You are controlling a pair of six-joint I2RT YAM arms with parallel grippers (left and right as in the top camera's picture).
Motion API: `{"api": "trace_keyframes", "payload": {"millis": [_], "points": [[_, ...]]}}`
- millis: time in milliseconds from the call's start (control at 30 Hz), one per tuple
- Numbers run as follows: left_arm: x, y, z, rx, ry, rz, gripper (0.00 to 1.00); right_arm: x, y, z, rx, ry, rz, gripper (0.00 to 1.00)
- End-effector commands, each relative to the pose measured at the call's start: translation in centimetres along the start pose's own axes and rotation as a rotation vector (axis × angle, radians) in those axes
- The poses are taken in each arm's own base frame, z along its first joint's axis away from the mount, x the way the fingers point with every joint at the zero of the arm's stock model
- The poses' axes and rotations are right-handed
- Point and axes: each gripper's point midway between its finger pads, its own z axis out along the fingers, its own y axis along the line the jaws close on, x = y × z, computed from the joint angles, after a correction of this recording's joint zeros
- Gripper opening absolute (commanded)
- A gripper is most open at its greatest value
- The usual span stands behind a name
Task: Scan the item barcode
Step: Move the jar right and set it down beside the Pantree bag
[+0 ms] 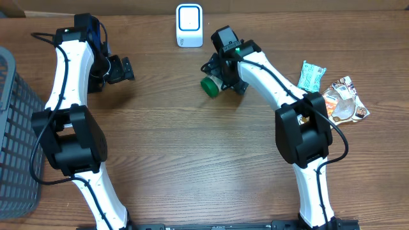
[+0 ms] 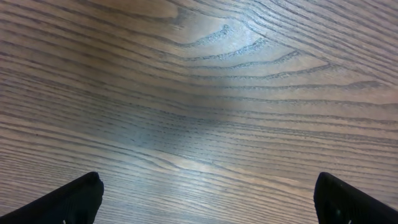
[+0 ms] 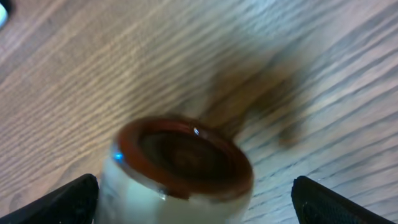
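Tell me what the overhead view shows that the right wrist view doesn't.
Only overhead: the white scanner, the grey basket, a teal packet, a snack wrapper, the left gripper, and the green cap of the bottle. Only right wrist: the bottle's round brownish end, close up but blurred. Both: the wooden table, the bottle, and the open right gripper straddling it.

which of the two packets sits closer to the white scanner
The teal packet; the orange packet lies farther right, away from the scanner.
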Motion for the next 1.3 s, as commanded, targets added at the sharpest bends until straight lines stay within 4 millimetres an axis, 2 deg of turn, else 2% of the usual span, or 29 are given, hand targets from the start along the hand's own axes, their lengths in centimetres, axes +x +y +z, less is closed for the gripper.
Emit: {"api": "trace_keyframes", "payload": {"millis": [0, 133, 333, 467, 567, 767, 967, 1167, 1267], "points": [[-0.4, 0.2, 0.0, -0.009, -0.007, -0.017, 1.00, 1.6, -0.3, 0.9, 0.012, 0.021, 0.005, 0.99], [-0.4, 0.2, 0.0, -0.009, -0.007, -0.017, 1.00, 1.9, -0.7, 1.5, 0.020, 0.026, -0.023, 0.94], [-0.4, 0.2, 0.0, -0.009, -0.007, -0.017, 1.00, 1.4, -0.6, 1.5, 0.006, 0.016, -0.197, 0.81], [-0.4, 0.2, 0.0, -0.009, -0.007, -0.017, 1.00, 0.6, -1.2, 1.5, 0.011, 0.015, -0.316, 0.65], [-0.4, 0.2, 0.0, -0.009, -0.007, -0.017, 1.00, 0.1, -1.8, 1.4, 0.022, 0.021, -0.375, 0.57], [-0.4, 0.2, 0.0, -0.009, -0.007, -0.017, 1.00, -1.4, -3.9, -0.3, 0.064, 0.045, -0.336, 0.51], [-0.4, 0.2, 0.0, -0.009, -0.007, -0.017, 0.99, -4.0, -7.6, -3.2, 0.108, 0.064, -0.298, 0.51], [-0.4, 0.2, 0.0, -0.009, -0.007, -0.017, 1.00, -5.5, -14.8, -4.3, 0.275, 0.140, -0.201, 0.52], [-0.4, 0.2, 0.0, -0.009, -0.007, -0.017, 1.00, -6.1, -17.2, -4.8, 0.306, 0.171, -0.152, 0.56]]}}
